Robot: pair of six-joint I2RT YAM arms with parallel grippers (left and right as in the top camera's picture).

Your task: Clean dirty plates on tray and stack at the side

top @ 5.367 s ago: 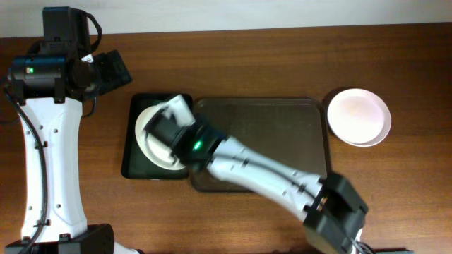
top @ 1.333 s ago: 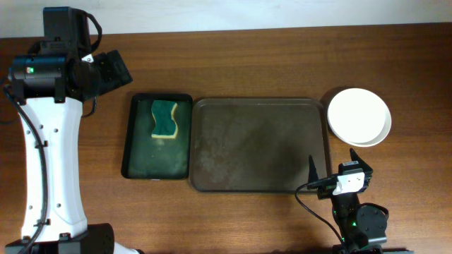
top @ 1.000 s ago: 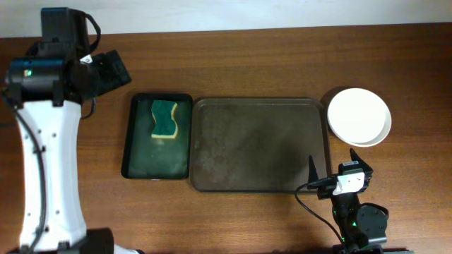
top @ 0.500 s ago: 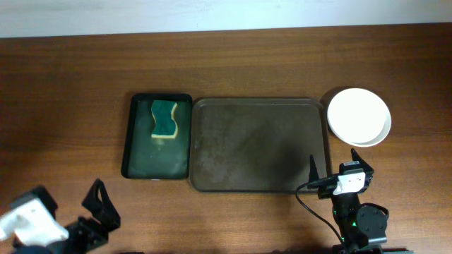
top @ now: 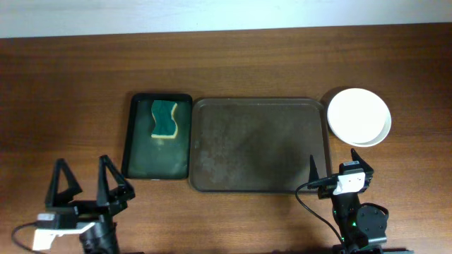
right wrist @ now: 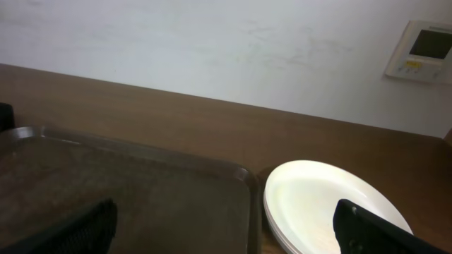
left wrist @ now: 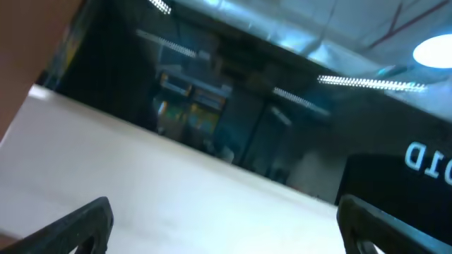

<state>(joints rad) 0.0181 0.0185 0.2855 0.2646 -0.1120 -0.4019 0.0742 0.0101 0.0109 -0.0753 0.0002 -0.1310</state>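
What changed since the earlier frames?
The right gripper let go of the plate it held over the green tray, apparently onto the plate stack, and withdrew to the near edge, open. The left gripper swung back from the far left to the near edge, open. Sponge uncovered; brown tray stayed put.

White "D1" – on dark panel (left wrist: pixel 393 192) (cut off, blurred).

left gripper (top: pixel 82 163) swung back; now at near edge (bottom left)
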